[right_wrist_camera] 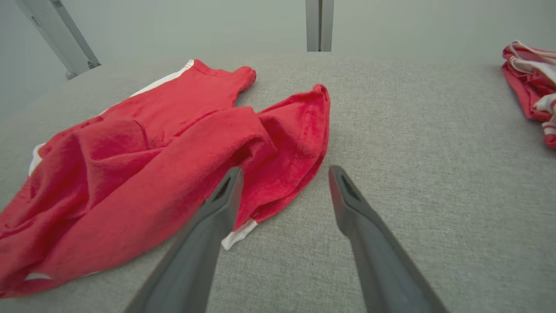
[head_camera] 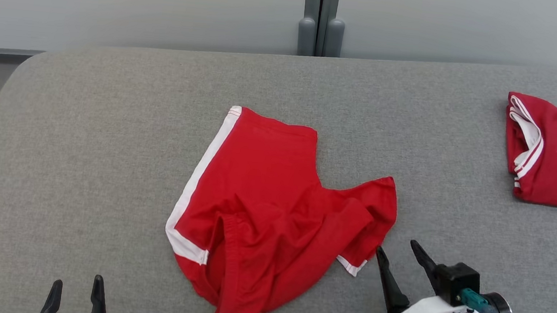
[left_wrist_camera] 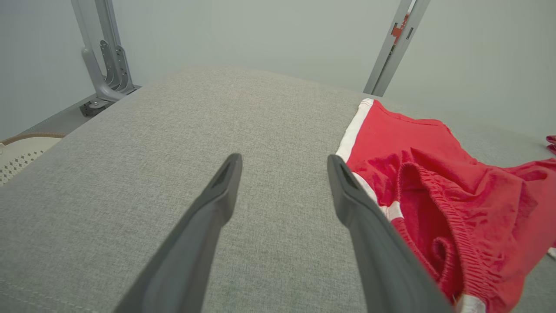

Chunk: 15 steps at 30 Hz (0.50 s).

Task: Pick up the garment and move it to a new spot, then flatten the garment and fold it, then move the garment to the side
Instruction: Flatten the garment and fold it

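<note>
Red shorts [head_camera: 263, 210], white-striped: rumpled on the grey padded table [head_camera: 109, 136].
My right gripper [head_camera: 396, 247]: spread wide, empty, just beside the shorts' right hem.
My left gripper [head_camera: 78, 280]: spread wide, empty, apart from the shorts' left edge.
Second red garment [head_camera: 556, 150]: well right of the shorts.
White perforated basket [left_wrist_camera: 21, 152]: in the left wrist view, far left of the shorts, contents hidden.

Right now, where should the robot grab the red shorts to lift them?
Probably the crumpled leg hem of the red shorts, coming from the robot's right with the open right hand. That edge lies bunched and raised, nearest that hand, so it looks easy to pinch.
</note>
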### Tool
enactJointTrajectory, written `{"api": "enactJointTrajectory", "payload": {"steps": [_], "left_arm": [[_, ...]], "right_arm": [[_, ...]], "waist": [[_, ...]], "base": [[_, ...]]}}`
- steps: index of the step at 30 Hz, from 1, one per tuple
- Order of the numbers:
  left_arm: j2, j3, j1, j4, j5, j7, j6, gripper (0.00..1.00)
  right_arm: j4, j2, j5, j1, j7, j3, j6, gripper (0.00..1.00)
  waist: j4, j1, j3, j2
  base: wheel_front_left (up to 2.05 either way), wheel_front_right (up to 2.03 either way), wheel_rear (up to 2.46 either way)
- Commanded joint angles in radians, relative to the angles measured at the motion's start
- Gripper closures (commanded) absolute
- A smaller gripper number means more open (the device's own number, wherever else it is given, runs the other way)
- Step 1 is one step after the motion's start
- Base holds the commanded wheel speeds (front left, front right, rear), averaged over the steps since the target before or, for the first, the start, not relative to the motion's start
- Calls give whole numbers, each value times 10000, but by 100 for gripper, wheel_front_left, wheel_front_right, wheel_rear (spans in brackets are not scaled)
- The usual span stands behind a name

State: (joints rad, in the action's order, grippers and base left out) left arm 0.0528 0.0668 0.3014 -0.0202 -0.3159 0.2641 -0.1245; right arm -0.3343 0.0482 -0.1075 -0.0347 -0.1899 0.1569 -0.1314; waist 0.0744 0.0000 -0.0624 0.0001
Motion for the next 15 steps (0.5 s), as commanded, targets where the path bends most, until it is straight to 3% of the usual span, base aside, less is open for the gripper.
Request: {"api": "enactJointTrajectory", "payload": {"steps": [1, 7, 14, 15], "left_arm": [[-11, 45, -185, -15, -17, -4, -50, 0], [-16, -127, -355, -77, -256, -2, -75, 0], [-18, -163, -457, -51, -348, -2, -82, 0], [-18, -177, -454, -66, -348, -2, -81, 0]], "right_arm": [[-291, 40, 29, -266, 309, 55, 17, 0], [-1316, 32, -324, -925, 1519, 153, 17, 0], [-1873, 35, -994, -1342, 1934, 575, 17, 0], [-1980, 38, -1159, -1389, 2029, 641, 17, 13]], "waist": [[62, 0, -68, -1], [259, 0, -218, -1], [410, 0, -269, -1], [415, 0, -261, -1]], "base": [[0, 0, 0], [0, 0, 0], [0, 0, 0], [0, 0, 0]]}}
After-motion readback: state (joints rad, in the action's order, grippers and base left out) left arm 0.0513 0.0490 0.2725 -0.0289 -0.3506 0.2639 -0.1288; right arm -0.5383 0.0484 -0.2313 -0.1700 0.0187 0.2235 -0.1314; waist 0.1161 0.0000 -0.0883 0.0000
